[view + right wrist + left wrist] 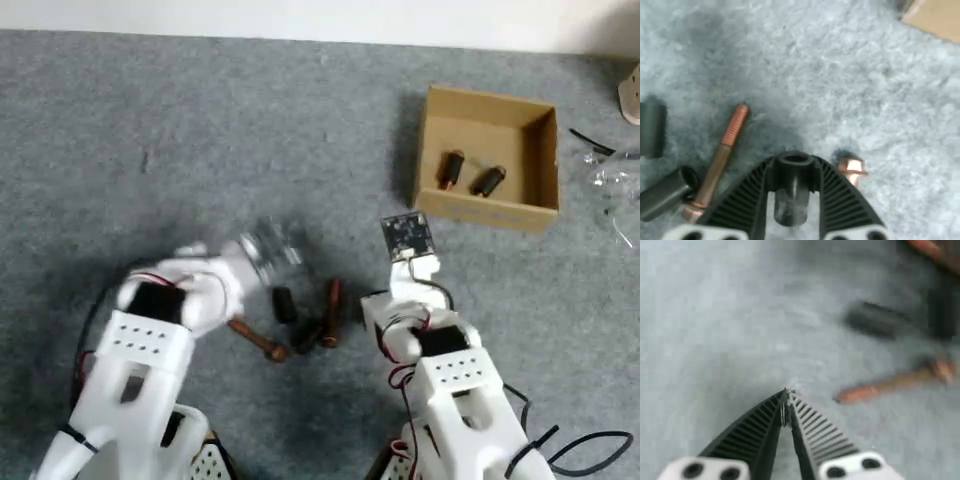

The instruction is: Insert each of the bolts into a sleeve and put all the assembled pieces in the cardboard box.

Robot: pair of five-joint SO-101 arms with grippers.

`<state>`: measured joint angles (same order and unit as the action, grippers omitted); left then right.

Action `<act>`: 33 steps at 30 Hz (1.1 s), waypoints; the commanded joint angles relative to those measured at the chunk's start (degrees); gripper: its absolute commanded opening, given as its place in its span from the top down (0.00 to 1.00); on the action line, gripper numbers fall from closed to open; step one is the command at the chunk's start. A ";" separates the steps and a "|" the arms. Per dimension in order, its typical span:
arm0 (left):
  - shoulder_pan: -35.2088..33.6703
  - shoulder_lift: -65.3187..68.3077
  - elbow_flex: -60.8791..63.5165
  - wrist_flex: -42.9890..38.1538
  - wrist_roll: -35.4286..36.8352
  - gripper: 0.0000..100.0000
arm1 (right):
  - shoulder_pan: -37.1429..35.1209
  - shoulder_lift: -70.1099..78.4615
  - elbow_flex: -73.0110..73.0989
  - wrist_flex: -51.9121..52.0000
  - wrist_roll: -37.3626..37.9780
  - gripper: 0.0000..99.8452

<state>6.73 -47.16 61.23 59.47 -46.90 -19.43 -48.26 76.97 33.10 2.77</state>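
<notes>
**Sleeve being pinched by right gripper**

Left gripper is hovering, fingers pressed together on nothing. Bolts and spare sleeves are lying between the arms; two assembled pieces are sitting in the cardboard box.

The grey carpeted desk carries an open cardboard box at upper right. At lower centre lie a black sleeve, a copper bolt beside it, a second sleeve and a second bolt. At the right edge sit clear plastic bits.
</notes>
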 commanded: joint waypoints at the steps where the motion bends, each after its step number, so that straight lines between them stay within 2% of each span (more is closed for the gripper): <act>1: 8.57 -1.19 2.59 7.12 -20.92 0.99 | 2.15 0.48 -0.57 -2.07 0.97 1.00; 5: 9.89 -1.19 1.71 8.35 -21.63 0.99 | 4.00 0.48 -0.57 -2.07 0.97 1.00; 11: 16.04 -1.19 1.71 8.44 -21.63 0.98 | 5.49 0.40 -0.57 -2.07 0.79 1.00; 15: 16.84 -1.19 1.27 10.90 -22.07 0.87 | 7.87 0.40 -0.75 -2.15 0.44 1.00; 19: 15.96 -1.10 1.71 11.60 -26.55 0.77 | 8.22 0.40 -1.36 -2.15 -0.26 1.00; 24: 14.29 -1.10 1.71 11.16 -26.81 0.78 | 12.44 0.40 -2.42 -2.24 -3.87 1.00; 33: 14.02 -1.10 3.74 6.86 -29.10 0.78 | 12.35 0.40 -2.77 -2.24 -3.52 1.00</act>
<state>21.58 -47.16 64.66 69.49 -74.07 -8.09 -47.91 76.97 32.84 -0.04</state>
